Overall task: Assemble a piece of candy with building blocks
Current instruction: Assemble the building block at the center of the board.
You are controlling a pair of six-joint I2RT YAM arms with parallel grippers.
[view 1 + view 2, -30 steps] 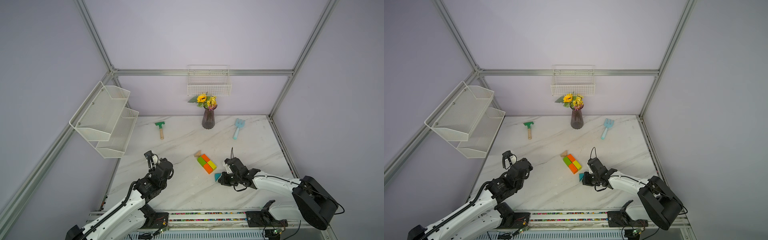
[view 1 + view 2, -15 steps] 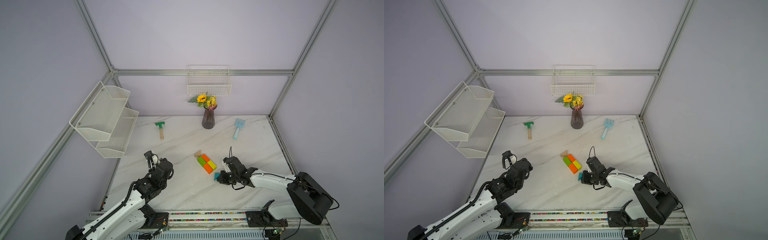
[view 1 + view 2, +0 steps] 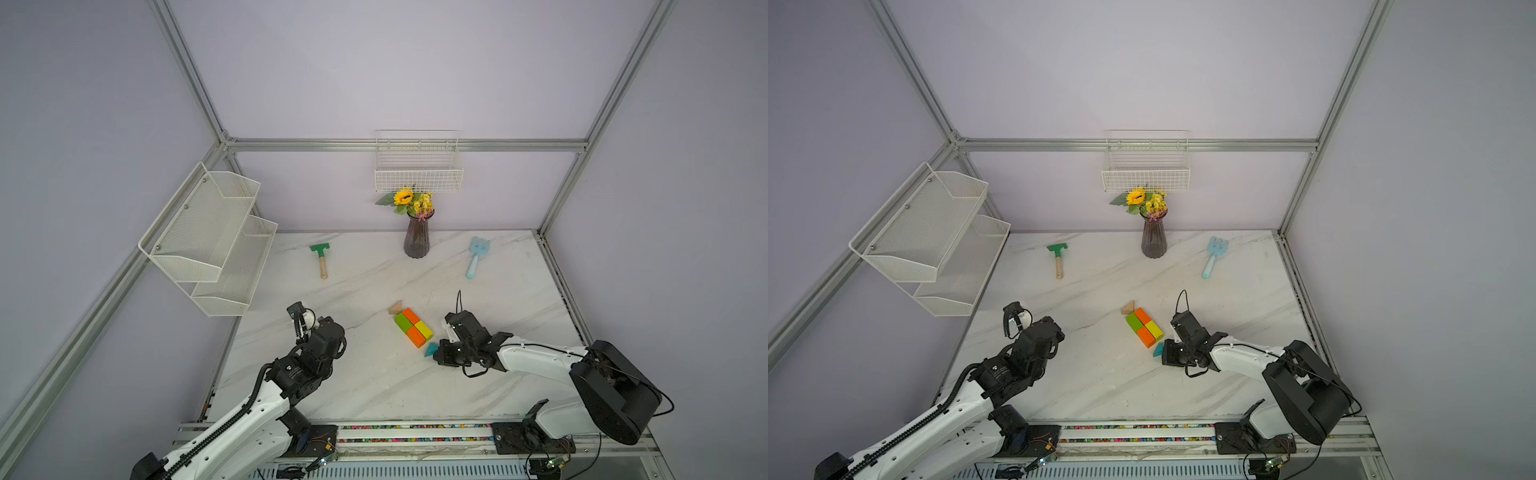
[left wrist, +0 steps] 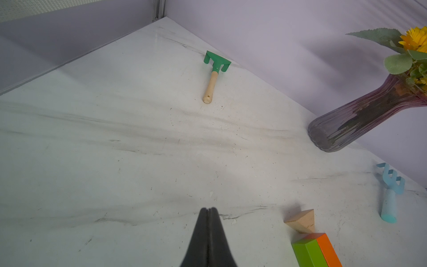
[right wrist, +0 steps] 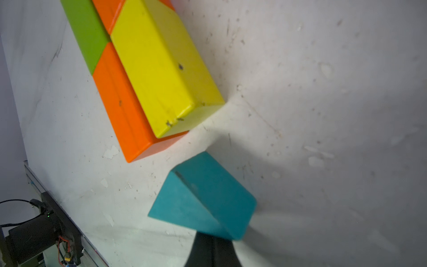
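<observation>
Pushed teal triangle (image 3: 430, 349) nearer orange block (image 3: 417, 337) with closed right gripper (image 5: 213, 245) just behind it, gap remaining; closed left gripper (image 4: 209, 211) well apart.

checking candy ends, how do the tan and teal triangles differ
The tan triangle sits against the block rectangle, far end; the teal triangle lies off its near end, gap showing. The shut right gripper is behind teal; none is near tan. Both are triangular prisms.

No readable text, labels, brands or numbers anywhere.
</observation>
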